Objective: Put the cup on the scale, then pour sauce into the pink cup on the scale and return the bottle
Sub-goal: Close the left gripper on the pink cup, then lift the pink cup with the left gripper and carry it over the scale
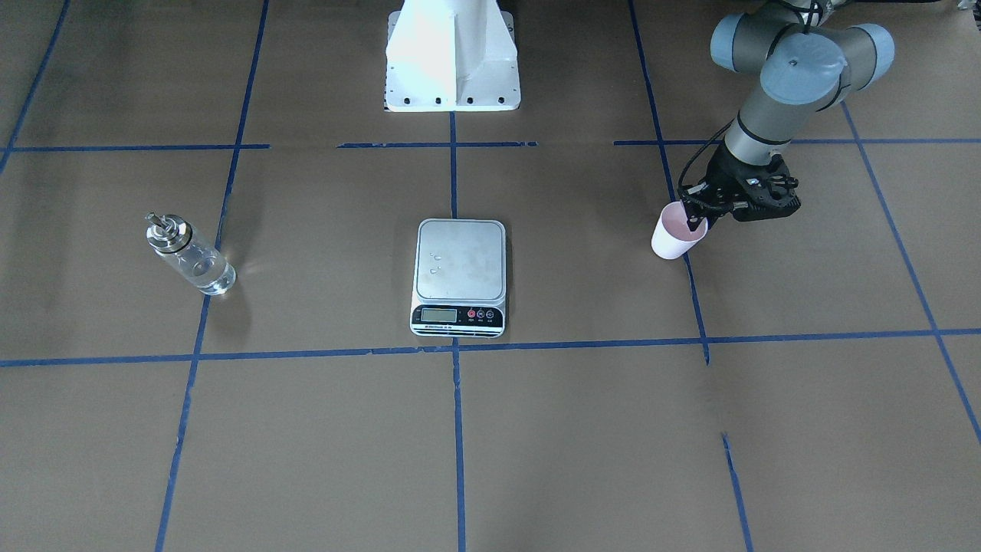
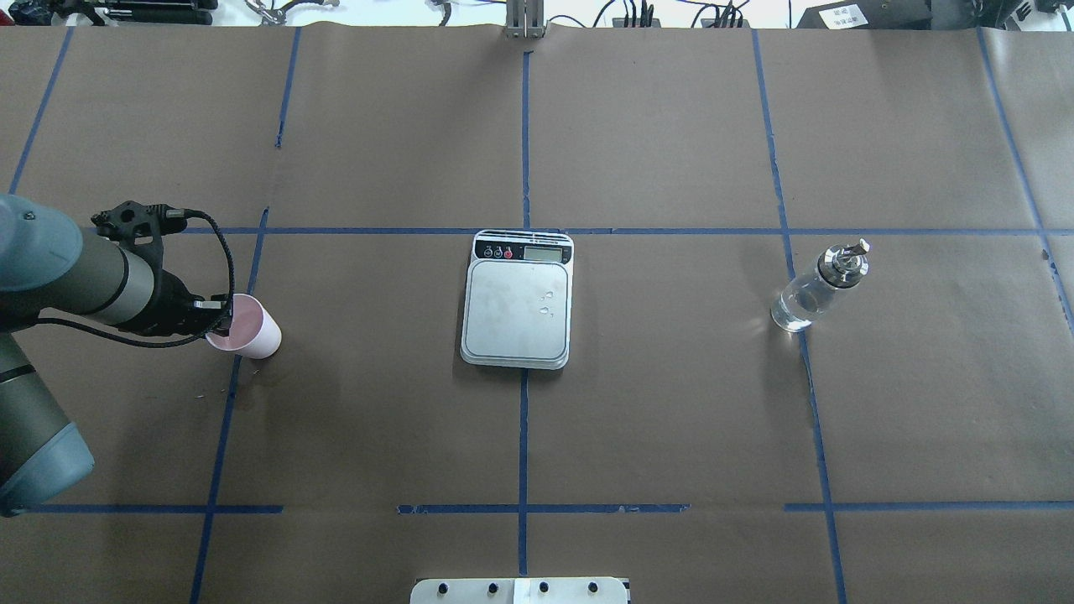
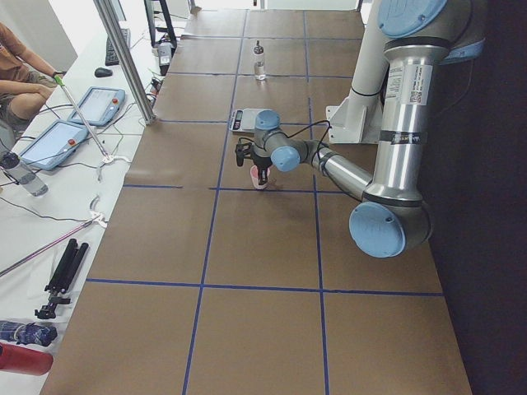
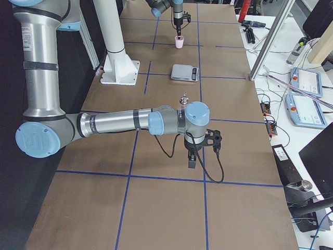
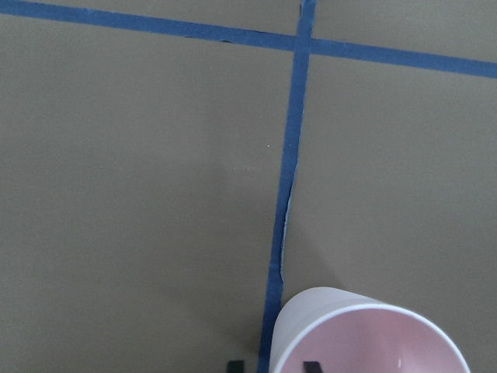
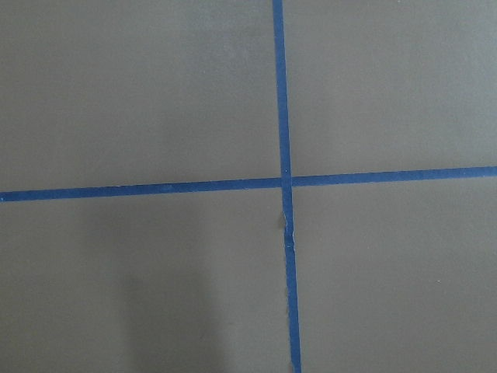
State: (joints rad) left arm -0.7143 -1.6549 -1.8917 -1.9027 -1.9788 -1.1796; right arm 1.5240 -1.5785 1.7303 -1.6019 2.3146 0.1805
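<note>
The left claw [image 1: 699, 221] hangs slightly open astride the rim of the cup [image 1: 670, 241] right under it; it ought to pinch that wall squarely before lifting toward the scale [image 1: 460, 261].

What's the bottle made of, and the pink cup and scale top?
The bottle: probably clear glass, see-through, with a shiny metal cap. The cup: matte pink, plastic or paper, cannot tell which. The scale: its top looks like dull silver steel.
</note>
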